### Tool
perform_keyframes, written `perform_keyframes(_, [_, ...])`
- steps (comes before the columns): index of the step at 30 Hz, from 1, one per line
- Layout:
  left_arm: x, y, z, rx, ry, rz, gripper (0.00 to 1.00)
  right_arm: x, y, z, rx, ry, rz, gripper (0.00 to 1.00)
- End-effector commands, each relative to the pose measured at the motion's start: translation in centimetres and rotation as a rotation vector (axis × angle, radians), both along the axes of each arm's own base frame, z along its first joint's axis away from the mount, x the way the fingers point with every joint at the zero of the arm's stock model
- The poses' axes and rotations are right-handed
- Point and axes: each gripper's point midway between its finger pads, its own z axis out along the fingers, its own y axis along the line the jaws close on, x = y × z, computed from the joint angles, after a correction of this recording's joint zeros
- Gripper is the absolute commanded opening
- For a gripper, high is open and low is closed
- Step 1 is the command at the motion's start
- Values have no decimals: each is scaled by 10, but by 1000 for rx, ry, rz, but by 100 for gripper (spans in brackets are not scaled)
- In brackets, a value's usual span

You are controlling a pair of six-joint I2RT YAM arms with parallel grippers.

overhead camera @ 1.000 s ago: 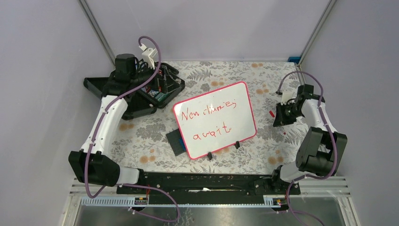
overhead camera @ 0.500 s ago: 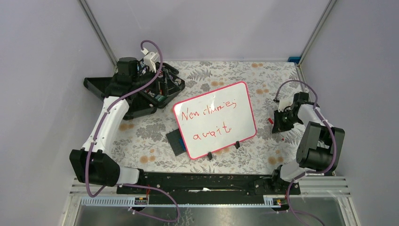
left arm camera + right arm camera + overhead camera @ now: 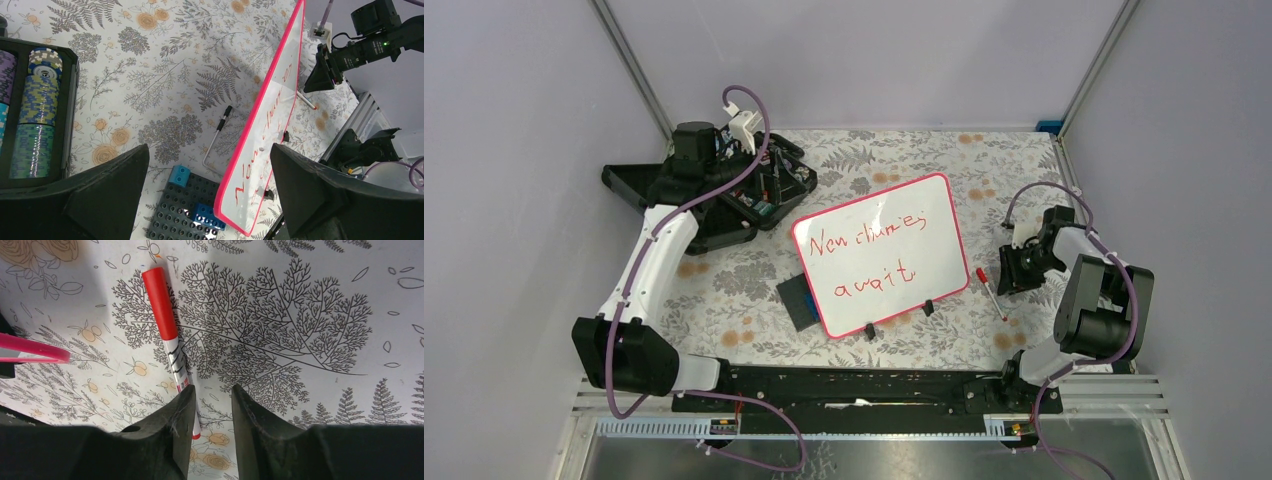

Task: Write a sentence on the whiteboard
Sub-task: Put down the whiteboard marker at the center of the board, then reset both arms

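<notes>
The worktop (image 3: 724,300) spreads from wall to wall, dressed in a white cloth printed with grey ferns and orange blossoms. Plain lilac panels close it in: back wall (image 3: 864,60), left wall (image 3: 504,150), right wall (image 3: 1204,120). Two slim metal posts, the left post (image 3: 631,68) and the right post (image 3: 1103,65), slant up from the far corners. Light is soft and even, shadows faint. Along the near edge runs a ribbed aluminium rail (image 3: 1154,398), and below it a brushed metal sheet (image 3: 904,455).

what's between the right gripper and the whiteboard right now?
A red marker, lying loose between the whiteboard's right edge and the right gripper. The top view shows it, and the right wrist view too.
</notes>
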Motion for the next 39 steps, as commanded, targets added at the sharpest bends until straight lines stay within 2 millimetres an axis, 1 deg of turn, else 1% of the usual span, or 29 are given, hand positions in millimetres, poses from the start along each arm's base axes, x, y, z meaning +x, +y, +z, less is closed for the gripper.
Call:
perform_keyframes(1, [3,2,16,-4,-85,3,99,-3,-1,-3,-3,13,-10,40])
perform_keyframes(6, [4,3,13,-3,-75,6,99,0,3,4,20,2,-6,40])
perform_keyframes(10, [4,3,13,-4,-74,4,99,6,6,16,42,-35,5,45])
perform_keyframes(12, [5,3,14,-4,-74,6,99,12,9,26,59,-63,10,48])
perform_keyframes(13, [7,3,12,-3,-51,9,99,22,14,44,92,-107,10,57])
perform_keyframes(15, [10,4,10,3,-30,20,99,34,16,64,116,-157,8,67])
perform_keyframes(17, [13,8,10,10,-7,39,99,49,18,87,131,-220,7,80])
perform_keyframes(18, [16,11,13,13,-5,49,99,56,18,99,136,-252,5,87])
perform_keyframes(19, [19,14,14,17,1,63,99,64,18,113,138,-294,3,92])
perform_keyframes(21, [26,24,17,23,14,97,99,79,18,140,143,-363,3,99])
perform_keyframes(24, [38,45,23,57,10,157,99,102,16,183,158,-462,-3,100])
perform_keyframes(25, [43,53,25,65,8,182,99,111,15,201,162,-500,-5,100])
perform_keyframes(28, [52,90,38,79,-13,272,99,130,12,232,184,-569,-22,100])
perform_keyframes(31, [56,127,47,106,-36,358,99,144,2,252,197,-613,-48,100])
perform_keyframes(32, [57,143,49,119,-39,397,99,147,-2,258,209,-625,-59,100])
perform_keyframes(33, [58,155,50,131,-37,426,99,152,-7,262,216,-635,-70,100])
perform_keyframes(37, [59,194,52,177,-44,526,99,163,-29,280,236,-678,-118,100])
perform_keyframes(39, [60,210,54,194,-50,559,99,166,-36,288,231,-700,-127,100])
